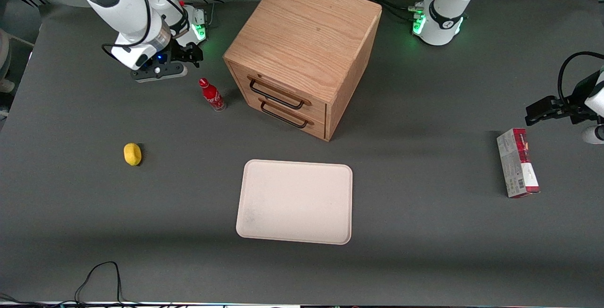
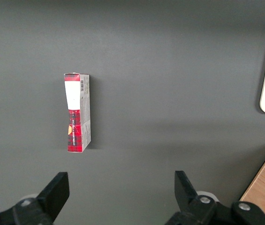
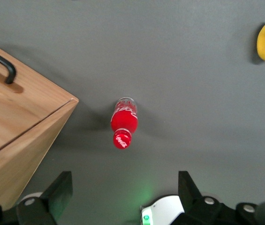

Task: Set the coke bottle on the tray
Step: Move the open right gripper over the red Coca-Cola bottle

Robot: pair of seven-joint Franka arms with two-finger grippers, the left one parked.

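A cream-pink tray [image 1: 295, 202] lies bare on the grey table [image 1: 424, 251] nearest the front camera. Farther off, the coke bottle [image 1: 211, 94] stands upright on the table beside the wooden two-drawer cabinet [image 1: 302, 53], drawers closed. The gripper [image 3: 123, 197] hangs above the bottle, fingers [image 3: 59, 192] spread, holding nothing.

The right arm reached down steeply, its gripper [image 1: 188, 58] held above the counter [image 1: 424, 232], fingers [image 3: 59, 190] spread wide and empty.
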